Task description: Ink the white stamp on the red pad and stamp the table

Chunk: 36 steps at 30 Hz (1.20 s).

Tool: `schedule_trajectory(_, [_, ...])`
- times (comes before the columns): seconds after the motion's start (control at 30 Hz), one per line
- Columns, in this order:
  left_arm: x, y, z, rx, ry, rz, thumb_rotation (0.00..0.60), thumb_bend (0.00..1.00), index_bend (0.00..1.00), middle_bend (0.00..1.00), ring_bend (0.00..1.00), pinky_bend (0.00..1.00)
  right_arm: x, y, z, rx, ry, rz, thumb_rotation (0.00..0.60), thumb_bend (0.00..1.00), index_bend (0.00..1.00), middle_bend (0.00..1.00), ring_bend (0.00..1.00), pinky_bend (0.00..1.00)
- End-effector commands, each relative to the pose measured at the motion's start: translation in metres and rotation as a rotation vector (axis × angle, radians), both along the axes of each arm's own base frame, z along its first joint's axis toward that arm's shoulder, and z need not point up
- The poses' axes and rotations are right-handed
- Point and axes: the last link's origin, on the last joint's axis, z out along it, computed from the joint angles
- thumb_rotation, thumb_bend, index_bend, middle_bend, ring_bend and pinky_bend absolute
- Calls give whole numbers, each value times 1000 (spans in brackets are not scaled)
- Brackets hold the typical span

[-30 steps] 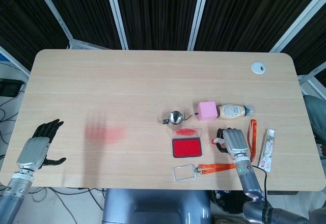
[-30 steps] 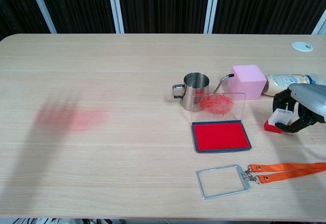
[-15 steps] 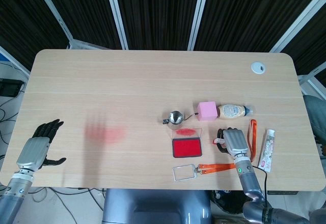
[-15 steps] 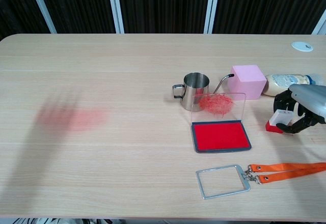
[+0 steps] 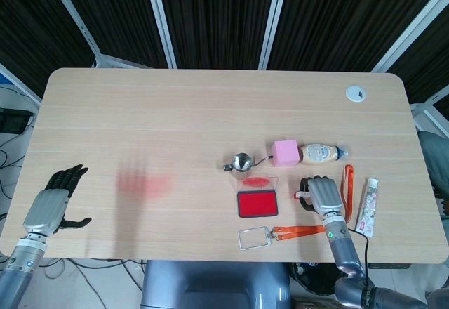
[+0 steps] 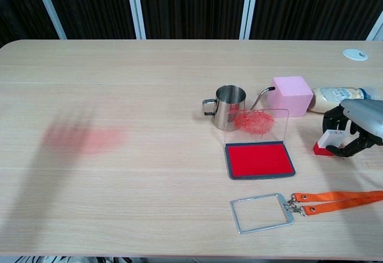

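Observation:
The white stamp [image 6: 330,138] with a red base sits just right of the red pad [image 6: 259,159], low over the table. My right hand [image 6: 358,125] curls its fingers around it and holds it. From the head view, the right hand [image 5: 321,195] covers most of the stamp [image 5: 302,196], which lies beside the red pad [image 5: 257,204]. The pad's clear lid [image 6: 257,121] stands upright behind it, smeared with red ink. My left hand [image 5: 52,200] hovers at the table's near left edge, its fingers spread and holding nothing.
Behind the pad stand a small metal pitcher [image 6: 228,106], a pink cube [image 6: 291,95] and a lying sauce bottle [image 6: 335,97]. An orange lanyard with a clear badge holder [image 6: 261,213] lies in front. A white tube [image 5: 367,206] lies at the right. A red smear [image 6: 84,137] marks the table's left.
My right hand and the stamp have shifted slightly to the right, away from the pad. The left hand has not moved.

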Motion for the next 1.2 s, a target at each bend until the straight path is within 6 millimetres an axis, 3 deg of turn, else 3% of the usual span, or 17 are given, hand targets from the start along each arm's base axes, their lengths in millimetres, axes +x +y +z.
schedule_trajectory(0.03, [0, 0, 0, 0, -1, 0, 600, 14, 0, 0, 0, 0, -1, 0, 0, 4, 7, -1, 600, 372, 647, 498, 400, 405])
schedule_trajectory(0.93, [0, 0, 0, 0, 1, -1, 600, 14, 0, 0, 0, 0, 0, 1, 1, 12, 27, -17, 600, 323, 429, 418, 366, 339])
schedule_trajectory(1.07, [0, 0, 0, 1, 0, -1, 600, 14, 0, 0, 0, 0, 0, 1, 1, 15, 30, -17, 600, 302, 330, 389, 350, 329])
schedule_trajectory(1.2, [0, 0, 0, 1, 0, -2, 600, 14, 0, 0, 0, 0, 0, 2, 2, 20, 43, -22, 600, 234, 132, 287, 284, 290])
